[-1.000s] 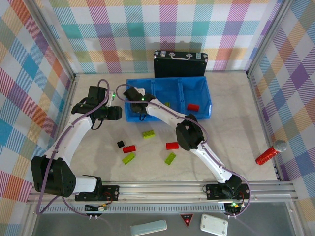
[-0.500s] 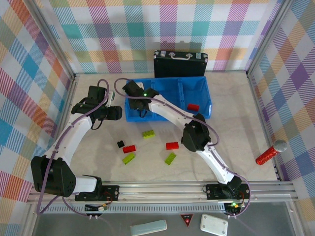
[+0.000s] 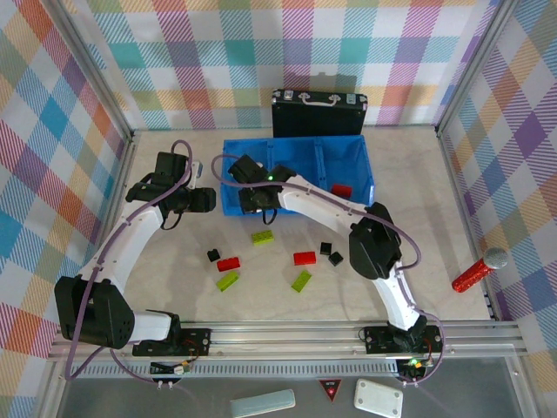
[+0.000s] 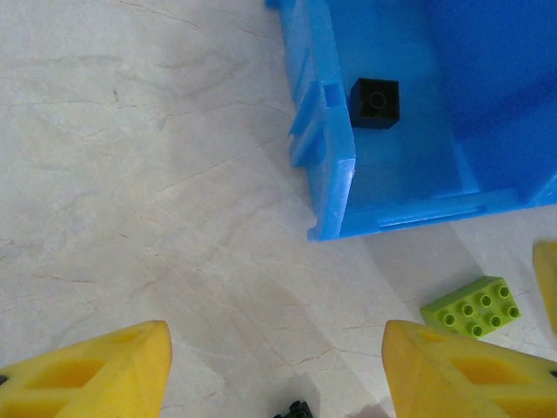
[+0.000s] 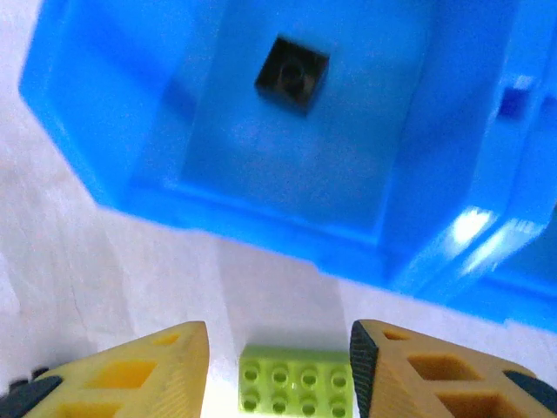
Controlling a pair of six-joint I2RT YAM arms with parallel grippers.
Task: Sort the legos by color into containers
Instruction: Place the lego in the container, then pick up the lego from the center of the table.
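My R elbow has swung right in the top view, uncovering two small black cube bricks (image 3: pixel 326 248) at frame centre, next to a red plastic brick (image 3: pixel 305 258). All still unsorted. R pincer (image 5: pixel 278 338) has backed out over the near wall of the blue three-compartment plastic bin (image 5: pixel 261 222). Its fingers are apart, empty, w/ a lime-green studded brick (image 5: pixel 296 390) right below, prob. my next pick. L pincer (image 4: pixel 277 348) is apart and empty too. Beyond, one black cube (image 5: pixel 292 74) lies in the bin's left compartment.
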